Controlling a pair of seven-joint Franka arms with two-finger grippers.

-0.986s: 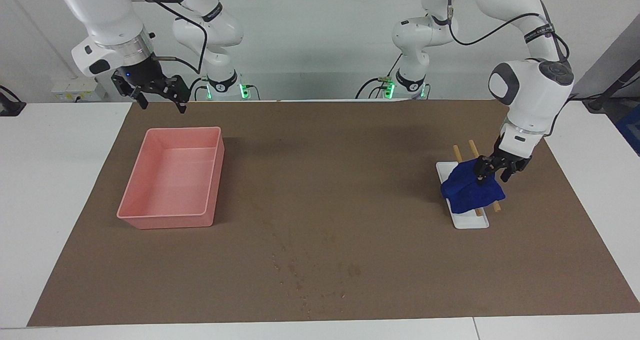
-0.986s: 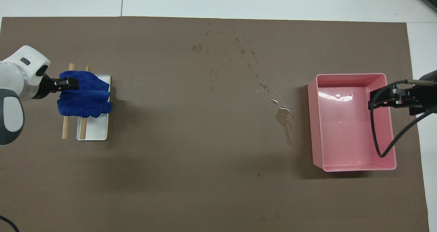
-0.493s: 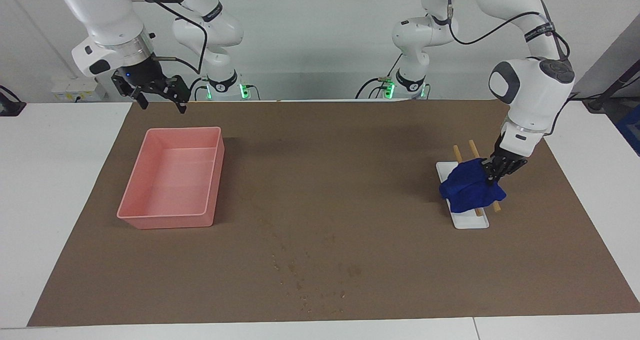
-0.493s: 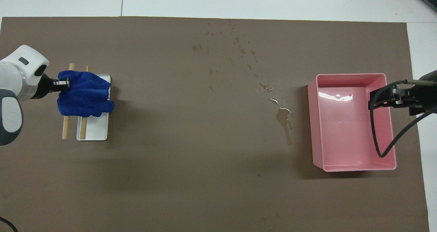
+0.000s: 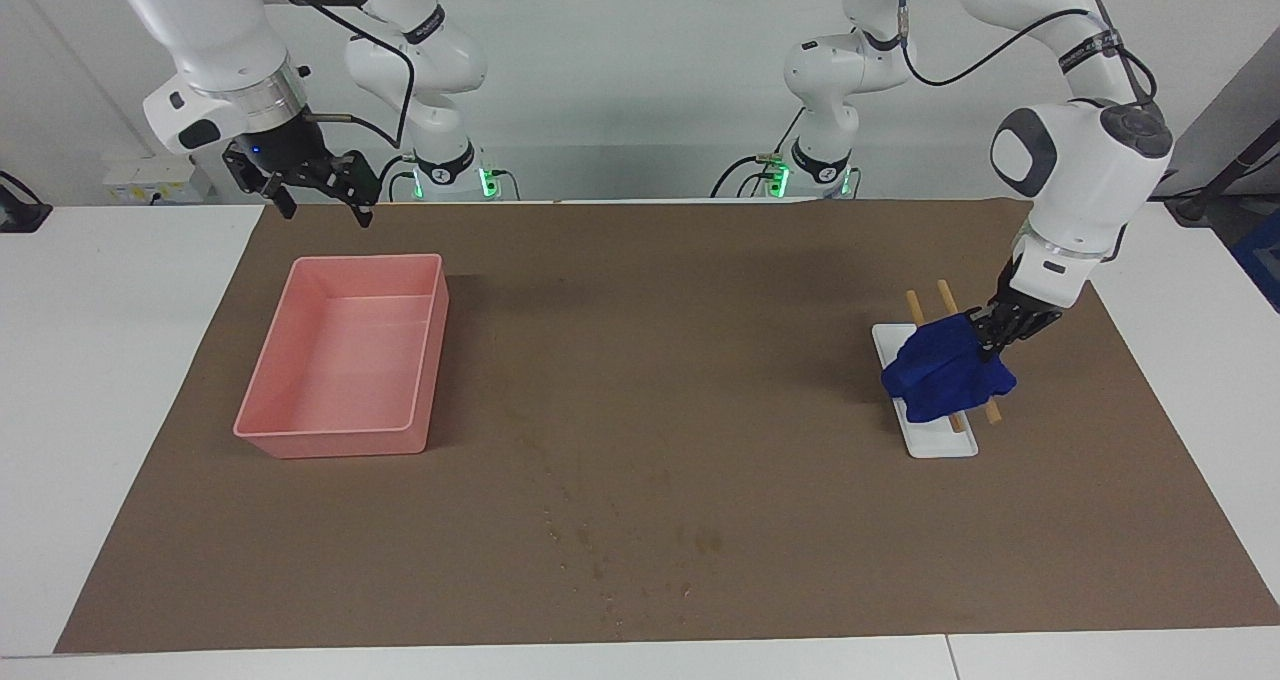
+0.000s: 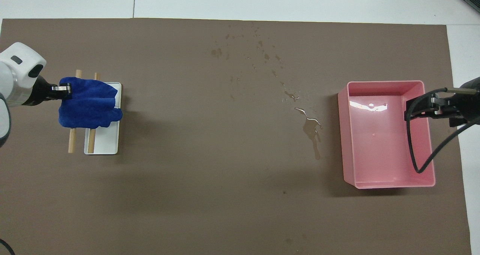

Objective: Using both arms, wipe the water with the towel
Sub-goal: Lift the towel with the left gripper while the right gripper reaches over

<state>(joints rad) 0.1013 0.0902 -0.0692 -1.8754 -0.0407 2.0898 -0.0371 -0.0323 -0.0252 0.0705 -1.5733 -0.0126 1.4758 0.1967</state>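
Observation:
A blue towel (image 5: 940, 370) (image 6: 88, 105) hangs over two wooden rods (image 5: 912, 305) (image 6: 71, 142) above a white tray (image 5: 945, 445) (image 6: 105, 144) toward the left arm's end of the brown mat. My left gripper (image 5: 990, 340) (image 6: 62, 90) is shut on the towel's edge and holds that edge raised. Spilled water shows as a puddle (image 6: 311, 129) beside the pink bin, with scattered drops (image 6: 258, 48) (image 5: 600, 550) farther from the robots. My right gripper (image 5: 322, 205) (image 6: 410, 107) is open and empty, waiting in the air over the pink bin.
A pink bin (image 5: 340, 440) (image 6: 375, 183) stands toward the right arm's end of the mat, with a wet sheen on its floor. The brown mat (image 5: 700, 360) covers most of the white table.
My left gripper has shut on the towel's edge and risen a little, pulling the towel up with it. The right arm has not moved.

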